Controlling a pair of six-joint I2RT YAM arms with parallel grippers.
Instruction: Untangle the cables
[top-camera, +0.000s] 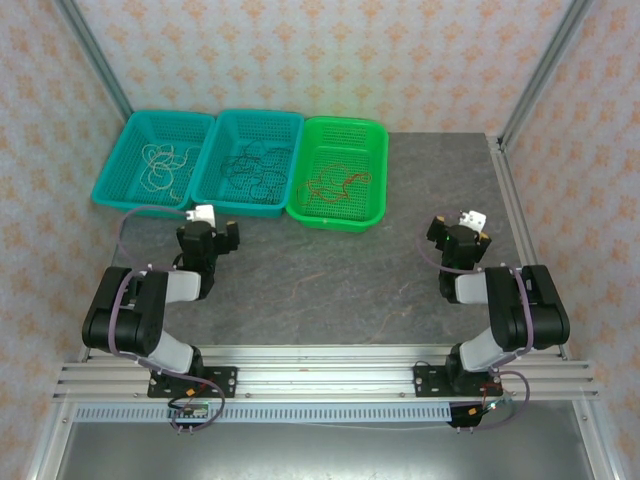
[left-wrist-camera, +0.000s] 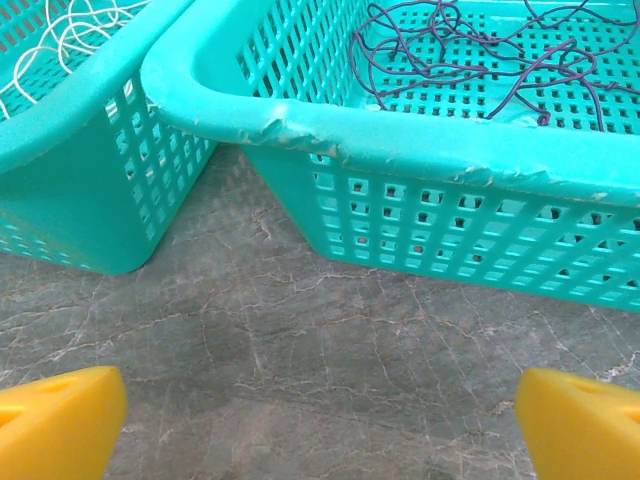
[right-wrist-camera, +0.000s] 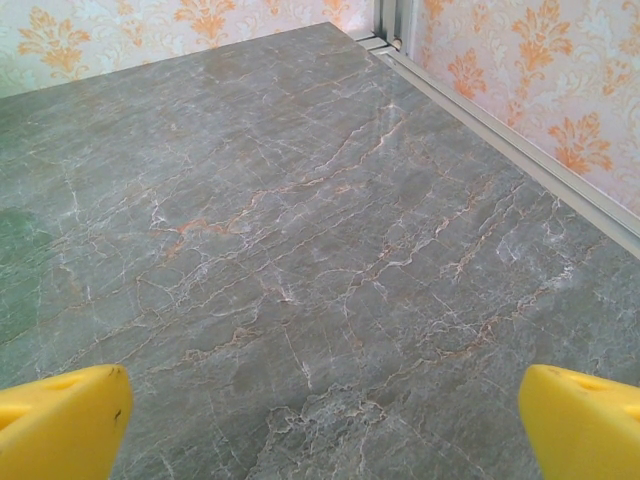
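Three separate spots along the table's (top-camera: 330, 290) far edge hold cable: pale cable (top-camera: 165, 165) in the left teal basket (top-camera: 110, 182), dark cable (top-camera: 250, 165) in the middle teal basket (top-camera: 240, 209), red-orange cable (top-camera: 335, 185) in the green basket (top-camera: 336, 222). Left gripper (left-wrist-camera: 320, 420) and right gripper (right-wrist-camera: 320, 420) hover with jaws spread wide, empty.

The dark cable (left-wrist-camera: 470, 68) runs off the top edge; pale cable (left-wrist-camera: 75, 30) likewise cropped.

Grey veined stone table (top-camera: 330, 290) enclosed by cream wallpaper (top-camera: 330, 55) with orange damask motifs.
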